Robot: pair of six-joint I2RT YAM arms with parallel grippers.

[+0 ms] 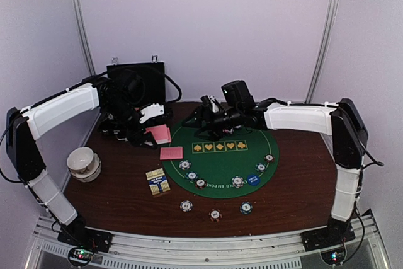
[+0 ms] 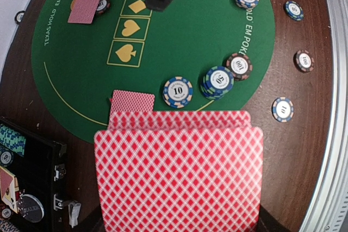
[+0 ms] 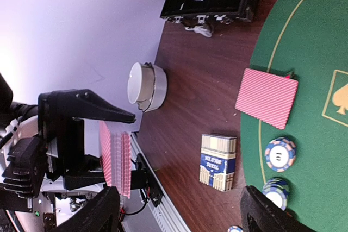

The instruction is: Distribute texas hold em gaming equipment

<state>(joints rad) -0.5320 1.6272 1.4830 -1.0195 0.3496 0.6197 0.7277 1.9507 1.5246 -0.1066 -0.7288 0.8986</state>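
Looking down on the desk [image 1: 296,181], we see the left claw [image 3: 111,148] closed on a slightly staggered deck of pink-backed cards [image 2: 179,172]. It holds them above the far left of the brown surface, just on the near side of the black chip case [image 1: 135,89]. The right claw [image 3: 179,199] hangs over the far side of the round green mat [image 1: 220,196], its fingers spread wide with nothing between them.

We find a single card [image 1: 171,152] lying face down across the mat's left edge. A second card [image 2: 86,2] lies on the far part of the mat, beyond the row of suit symbols [image 1: 219,147], with chips right beside it. A line of poker chips [image 1: 200,183] curves along the near part of the mat, and a blue disc button [image 1: 252,179] sits among them. Three loose chips [image 1: 215,215] rest on bare wood nearer to us. A card box [image 1: 157,182] lies left of the mat, and a white bowl [image 1: 84,162] stands farther left.
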